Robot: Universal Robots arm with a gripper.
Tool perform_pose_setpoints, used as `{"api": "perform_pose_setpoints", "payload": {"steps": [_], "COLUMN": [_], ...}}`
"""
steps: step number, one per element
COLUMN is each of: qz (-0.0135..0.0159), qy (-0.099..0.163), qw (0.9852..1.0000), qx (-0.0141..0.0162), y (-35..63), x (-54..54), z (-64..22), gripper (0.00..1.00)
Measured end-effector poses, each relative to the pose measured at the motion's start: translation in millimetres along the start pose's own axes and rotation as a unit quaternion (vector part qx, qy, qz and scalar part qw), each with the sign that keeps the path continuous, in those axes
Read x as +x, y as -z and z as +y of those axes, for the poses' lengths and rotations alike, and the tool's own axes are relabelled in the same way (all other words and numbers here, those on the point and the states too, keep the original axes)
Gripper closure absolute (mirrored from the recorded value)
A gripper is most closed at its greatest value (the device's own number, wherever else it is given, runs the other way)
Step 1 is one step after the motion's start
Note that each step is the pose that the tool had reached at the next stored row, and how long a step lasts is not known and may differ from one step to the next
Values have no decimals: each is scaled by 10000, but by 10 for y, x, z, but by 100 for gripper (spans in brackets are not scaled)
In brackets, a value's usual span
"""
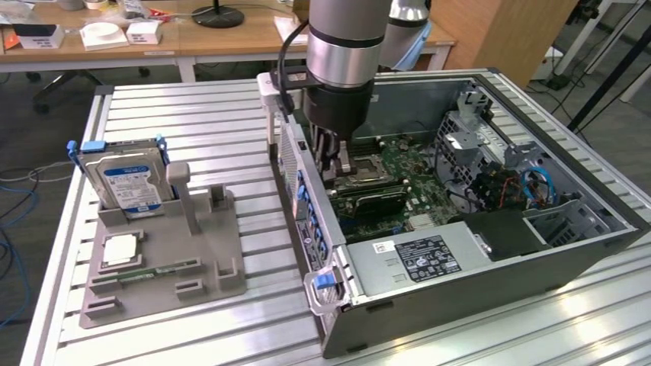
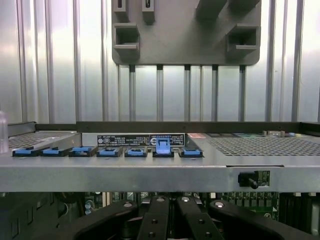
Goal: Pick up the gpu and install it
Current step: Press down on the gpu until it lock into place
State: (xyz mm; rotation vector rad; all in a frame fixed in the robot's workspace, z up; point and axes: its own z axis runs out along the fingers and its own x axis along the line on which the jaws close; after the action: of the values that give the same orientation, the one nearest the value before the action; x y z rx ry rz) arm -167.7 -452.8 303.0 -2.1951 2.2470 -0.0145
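An open computer case (image 1: 569,252) lies on its side on the slatted table. My gripper (image 1: 339,169) reaches down inside it, over the green motherboard (image 1: 407,164), close to the case's rear wall. Its fingers (image 2: 155,220) are pressed together, so it is shut, and I see nothing between them. The gpu (image 1: 371,200), a dark flat card, stands on edge on the motherboard just below and in front of my fingertips. I cannot tell whether they touch it.
A grey holder (image 1: 203,252) on the exterior view's left carries a silver hard drive (image 1: 127,179), a green memory stick (image 1: 152,271) and a pale square chip (image 1: 120,250). A row of blue clips (image 2: 107,151) lines the case's rear wall. The power supply (image 1: 422,255) fills the near corner.
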Motion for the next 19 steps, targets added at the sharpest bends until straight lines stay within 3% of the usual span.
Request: {"api": "perform_pose_setpoints", "payload": {"steps": [8,12,16,19], "qz": [0,-1,0,-1], "qy": [1,-2,-1,-1], "qw": [10000,10000,10000,10000], "qx": [1,-1,0,-1], "y": [-80,-74,-63,-63], "x": [0,-1,-2,-5], "z": [1,-11,-68,-190], "gripper": [89,89,89,89]}}
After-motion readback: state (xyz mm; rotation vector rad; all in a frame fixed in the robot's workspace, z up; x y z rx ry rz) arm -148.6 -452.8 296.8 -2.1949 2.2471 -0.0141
